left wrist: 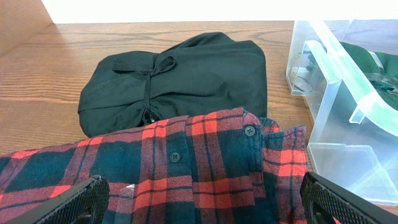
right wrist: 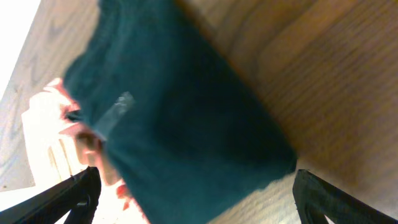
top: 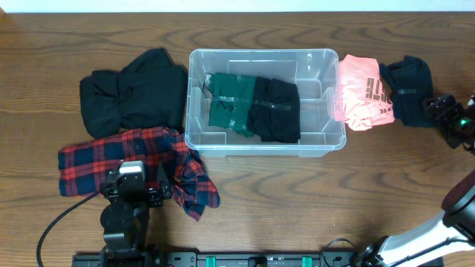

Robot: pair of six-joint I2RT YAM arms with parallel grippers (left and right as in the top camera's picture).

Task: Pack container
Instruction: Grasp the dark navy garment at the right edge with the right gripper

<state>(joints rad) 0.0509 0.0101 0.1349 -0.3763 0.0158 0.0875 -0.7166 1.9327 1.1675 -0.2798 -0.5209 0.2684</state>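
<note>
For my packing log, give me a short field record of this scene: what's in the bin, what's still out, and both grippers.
Container: large clear plastic bin, table centre
Inside: green folded garment; black folded garment
Left of bin: black bundled garment; red plaid shirt
Right of bin: pink printed shirt; dark blue-green garment
Left gripper: open, over plaid shirt
Right gripper: open, over dark garment

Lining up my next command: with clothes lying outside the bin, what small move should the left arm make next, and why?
Probably lower the left gripper onto the red plaid shirt and close. Its jaws stand open just above that shirt, which lies on the table beside the container, unpacked.
</note>
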